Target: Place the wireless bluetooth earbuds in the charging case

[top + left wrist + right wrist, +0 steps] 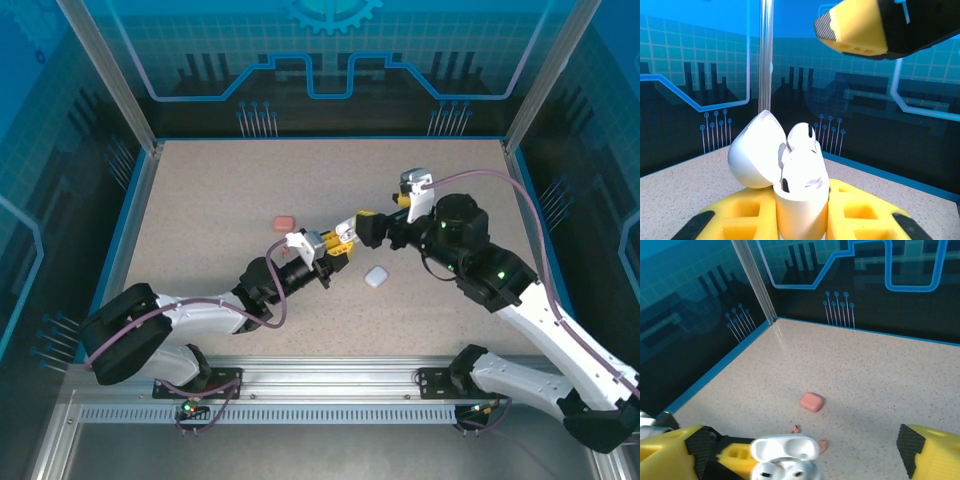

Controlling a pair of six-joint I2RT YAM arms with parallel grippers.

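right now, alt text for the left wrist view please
An open white charging case stands gripped in the left tool, lid flipped left, a white earbud poking up from it. A yellow fingertip of the right tool hangs at upper right.

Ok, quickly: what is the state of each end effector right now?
Left end effector: closed, holding the white charging case, lid open.
Right end effector: open, fingers wide apart.

White-black arms [200, 310], yellow-fingered tools [343, 238], purple cables [500, 180]
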